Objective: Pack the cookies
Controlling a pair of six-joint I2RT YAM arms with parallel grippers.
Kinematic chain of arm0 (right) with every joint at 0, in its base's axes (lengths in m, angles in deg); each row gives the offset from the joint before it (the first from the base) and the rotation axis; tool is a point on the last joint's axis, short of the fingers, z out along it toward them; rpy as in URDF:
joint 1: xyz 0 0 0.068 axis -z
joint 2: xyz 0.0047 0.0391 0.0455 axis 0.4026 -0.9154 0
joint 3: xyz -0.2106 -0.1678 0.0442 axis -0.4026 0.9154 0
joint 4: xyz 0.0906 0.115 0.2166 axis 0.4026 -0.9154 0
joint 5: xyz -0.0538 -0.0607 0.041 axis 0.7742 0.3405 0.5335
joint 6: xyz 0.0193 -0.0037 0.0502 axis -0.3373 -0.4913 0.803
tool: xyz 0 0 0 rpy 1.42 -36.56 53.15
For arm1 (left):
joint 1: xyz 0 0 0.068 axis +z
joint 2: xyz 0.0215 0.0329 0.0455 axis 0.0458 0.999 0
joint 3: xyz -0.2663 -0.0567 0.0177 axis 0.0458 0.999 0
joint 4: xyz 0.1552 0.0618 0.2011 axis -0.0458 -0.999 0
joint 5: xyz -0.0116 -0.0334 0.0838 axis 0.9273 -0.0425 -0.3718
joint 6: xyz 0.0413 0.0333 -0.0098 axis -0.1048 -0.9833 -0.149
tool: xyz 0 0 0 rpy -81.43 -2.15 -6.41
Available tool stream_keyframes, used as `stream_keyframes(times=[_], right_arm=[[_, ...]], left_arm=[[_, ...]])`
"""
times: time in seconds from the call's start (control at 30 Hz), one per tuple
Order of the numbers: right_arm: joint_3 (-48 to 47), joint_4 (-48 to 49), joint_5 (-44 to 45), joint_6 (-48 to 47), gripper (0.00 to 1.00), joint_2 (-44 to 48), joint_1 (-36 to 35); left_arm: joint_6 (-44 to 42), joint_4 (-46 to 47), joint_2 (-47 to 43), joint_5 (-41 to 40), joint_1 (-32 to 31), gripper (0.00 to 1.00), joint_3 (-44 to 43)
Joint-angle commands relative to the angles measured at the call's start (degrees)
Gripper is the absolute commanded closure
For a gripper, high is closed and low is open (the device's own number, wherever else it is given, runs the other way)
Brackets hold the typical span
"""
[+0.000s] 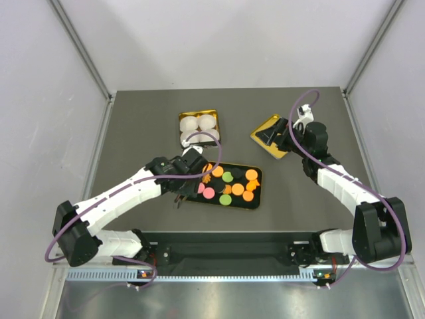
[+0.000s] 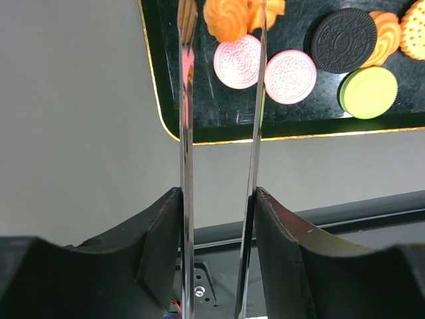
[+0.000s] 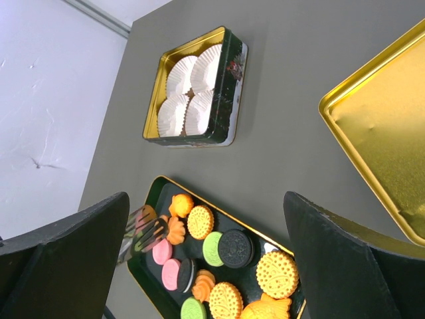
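L fingers (image 2: 158,247) w/ tongs (image 2: 255,100) over tray (image 2: 219,109)

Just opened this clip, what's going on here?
The left fingers are clamped on thin metal tongs, which reach over one end of the black rectangular tray of assorted cookies. A round pink sandwich cookie shows between the blades. The right fingers are wide open and hold nothing, beside the gold metal lid, which lies inside-up. The square tin holds four white paper cups, all empty, so nothing is packed yet.
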Motion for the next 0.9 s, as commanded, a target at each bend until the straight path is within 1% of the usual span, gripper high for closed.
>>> stream_keyframes(times=[0.0, 0.07, 0.13, 0.2, 0.3, 0.37, 0.53, 0.87], right_arm=[[-2.3, 1.9, -0.7, -0.3, 0.00, 0.1, -0.6], [-2.4, 1.9, -0.7, -0.3, 0.00, 0.0, -0.6], [-2.4, 1.9, -0.8, -0.3, 0.00, 0.0, -0.6], [-2.4, 1.9, -0.8, -0.3, 0.00, 0.0, -0.6], [-2.5, 1.9, -0.8, -0.2, 0.00, 0.0, -0.6], [-2.6, 1.9, -0.7, -0.3, 0.00, 0.0, -0.6], [-2.7, 1.8, -0.9, -0.2, 0.00, 0.1, -0.6], [-2.8, 1.8, -0.9, -0.2, 0.00, 0.3, -0.6]], left_arm=[[0.7, 0.7, -0.5, -0.9, -0.1, 0.50, 0.9], [0.7, 0.7, -0.7, -0.8, -0.2, 0.54, 0.9], [0.6, 0.6, -0.9, -0.6, -0.1, 0.55, 0.6], [0.5, 0.0, -1.1, -0.8, -0.1, 0.59, -0.2], [0.4, -1.4, -1.3, -1.3, -0.1, 0.63, -1.3], [0.4, -2.1, -1.5, -2.0, -0.2, 0.64, -2.0], [0.4, -4.5, -2.5, -3.7, -0.2, 0.71, -3.5], [0.2, -6.0, -3.4, -4.6, -0.1, 0.77, -4.5]])
